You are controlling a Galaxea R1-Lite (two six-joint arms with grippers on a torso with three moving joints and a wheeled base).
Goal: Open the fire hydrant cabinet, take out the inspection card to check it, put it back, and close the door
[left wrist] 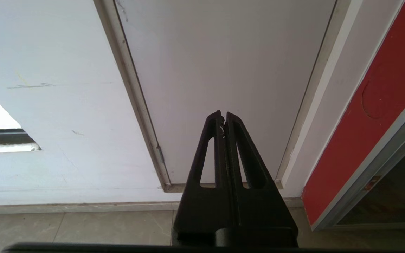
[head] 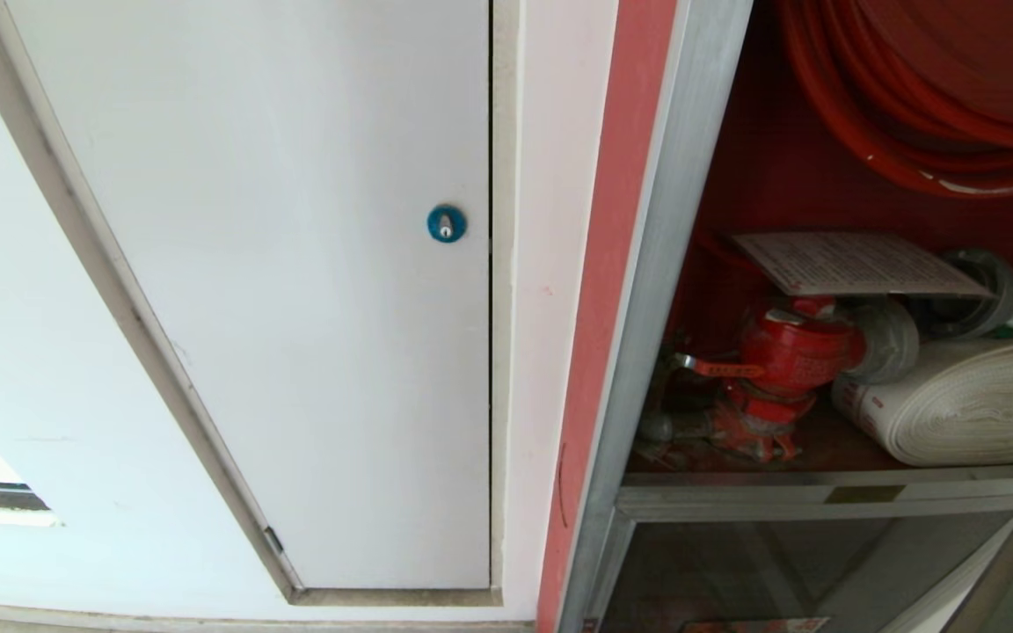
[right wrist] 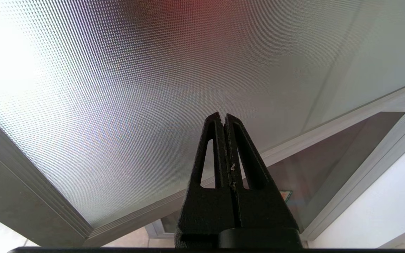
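Three views. Head: fire hydrant cabinet (head: pixel 665 264) stands open at 3 o'clock, inspection card (head: pixel 854 263) lying flat on top of the red valve (head: pixel 792 356), white hose roll (head: pixel 964 400) just beside it at 4 o'clock, red reel (head: pixel 920 97) at 1 o'clock; white panel (head: pixel 295 290) with blue lock (head: pixel 446 223) centre-left. Left wrist: my left tool (left wrist: pixel 223 117) clenched, empty, facing the white panel. Right wrist: my right tool (right wrist: pixel 223 117) clenched, empty, close to the door (right wrist: pixel 125 91), textured glass.

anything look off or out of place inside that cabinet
The inspection card lies loose and flat atop the red valve, overhanging it, not hung or pocketed. Otherwise the hose roll and reel look orderly.
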